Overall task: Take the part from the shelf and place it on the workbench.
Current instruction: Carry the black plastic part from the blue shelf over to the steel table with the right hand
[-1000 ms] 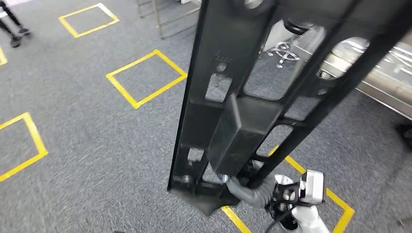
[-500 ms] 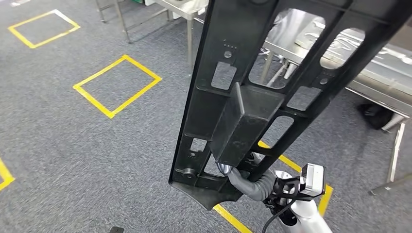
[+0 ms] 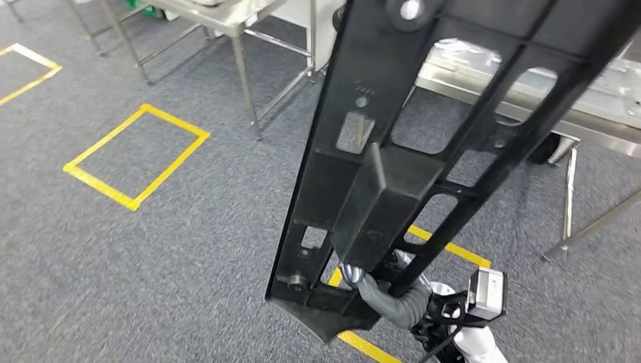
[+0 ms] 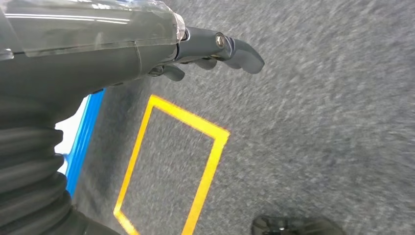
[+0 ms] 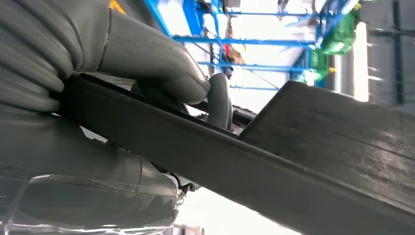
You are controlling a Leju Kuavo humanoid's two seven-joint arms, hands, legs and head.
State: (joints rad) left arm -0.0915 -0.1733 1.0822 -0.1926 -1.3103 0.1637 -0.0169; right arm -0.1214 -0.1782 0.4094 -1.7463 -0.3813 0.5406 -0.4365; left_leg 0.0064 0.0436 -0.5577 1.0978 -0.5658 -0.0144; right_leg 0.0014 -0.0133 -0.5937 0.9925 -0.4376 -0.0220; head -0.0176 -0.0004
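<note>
The part (image 3: pixel 393 189) is a long black plastic frame with cut-outs and a box-shaped block in its middle. It stands nearly upright close before the head camera. My right hand (image 3: pixel 384 293) grips it near its lower end. In the right wrist view the thumb (image 5: pixel 166 68) and fingers clamp the part (image 5: pixel 303 161) along its edge. The steel workbench (image 3: pixel 601 83) lies behind the part at the upper right. My left hand (image 4: pixel 210 49) hangs over the grey carpet, its fingers apart and holding nothing.
A second steel table (image 3: pixel 227 15) on thin legs stands at the upper left. Yellow tape squares (image 3: pixel 136 155) mark the grey carpet. A bench leg (image 3: pixel 568 197) comes down at the right. Another yellow square (image 4: pixel 208 161) lies below my left hand.
The camera has turned: the yellow squares slid left and the steel benches came further into view. The part stays gripped in my right hand, in the same pose.
</note>
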